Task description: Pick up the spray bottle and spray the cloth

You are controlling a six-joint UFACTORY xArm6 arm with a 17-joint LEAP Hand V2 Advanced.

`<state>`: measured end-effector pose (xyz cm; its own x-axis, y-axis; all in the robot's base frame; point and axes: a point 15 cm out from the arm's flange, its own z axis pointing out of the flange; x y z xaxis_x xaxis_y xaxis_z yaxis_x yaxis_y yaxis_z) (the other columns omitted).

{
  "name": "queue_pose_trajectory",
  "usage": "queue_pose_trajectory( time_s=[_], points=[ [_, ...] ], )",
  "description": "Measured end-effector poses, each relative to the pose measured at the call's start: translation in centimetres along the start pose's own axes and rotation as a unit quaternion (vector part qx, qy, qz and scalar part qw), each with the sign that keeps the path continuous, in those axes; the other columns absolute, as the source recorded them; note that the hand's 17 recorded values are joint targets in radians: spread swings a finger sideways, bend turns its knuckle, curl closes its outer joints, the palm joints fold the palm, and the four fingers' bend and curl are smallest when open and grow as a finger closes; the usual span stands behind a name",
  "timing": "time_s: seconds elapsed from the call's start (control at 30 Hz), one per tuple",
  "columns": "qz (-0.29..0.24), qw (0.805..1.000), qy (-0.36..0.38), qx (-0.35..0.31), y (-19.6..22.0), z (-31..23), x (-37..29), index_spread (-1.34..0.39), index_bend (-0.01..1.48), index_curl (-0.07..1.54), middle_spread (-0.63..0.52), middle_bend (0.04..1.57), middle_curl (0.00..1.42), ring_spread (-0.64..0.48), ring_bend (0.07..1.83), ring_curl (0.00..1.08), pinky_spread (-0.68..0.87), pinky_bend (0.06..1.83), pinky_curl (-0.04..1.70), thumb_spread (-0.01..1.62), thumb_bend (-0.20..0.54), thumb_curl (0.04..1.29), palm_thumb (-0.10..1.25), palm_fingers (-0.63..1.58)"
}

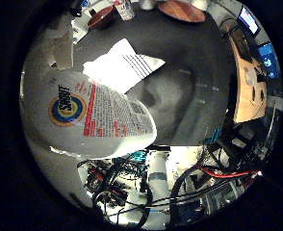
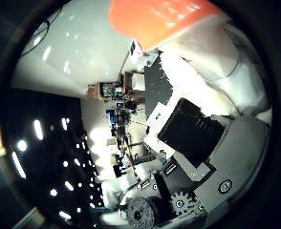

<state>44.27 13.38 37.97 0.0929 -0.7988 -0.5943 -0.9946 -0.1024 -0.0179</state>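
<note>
The spray bottle (image 1: 91,118) is filling the left of the little-finger view, its orange top (image 2: 155,19) looming upper centre in the thumb view, the hand (image 2: 198,143) seemingly wrapping it, and it's risking slipping before reaching the cloth (image 1: 122,65).

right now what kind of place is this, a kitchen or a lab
Most likely a robotics lab or workshop: computer monitors sit at the room's edge, a cluttered workbench stands further back, and the spray bottle is over a dark table.
</note>
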Motion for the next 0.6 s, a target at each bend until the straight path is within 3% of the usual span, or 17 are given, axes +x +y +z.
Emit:
queue_pose_trajectory(
  time_s=[0.27,0.6],
  points=[
    [-0.008,1.0,0.002,0.005,-0.7,-0.2,-0.2,-0.29,1.15,0.67,-0.21,1.29,0.83,-0.21,1.45,0.63,-0.31,1.33,0.64,1.09,-0.007,1.02,0.94,1.19],
    [-0.053,0.997,0.01,0.058,-0.6,-6.6,-4.6,-0.29,1.15,0.67,-0.21,1.29,0.82,-0.21,1.46,0.63,-0.31,1.33,0.64,1.07,-0.009,1.03,0.94,1.19]
  ],
)
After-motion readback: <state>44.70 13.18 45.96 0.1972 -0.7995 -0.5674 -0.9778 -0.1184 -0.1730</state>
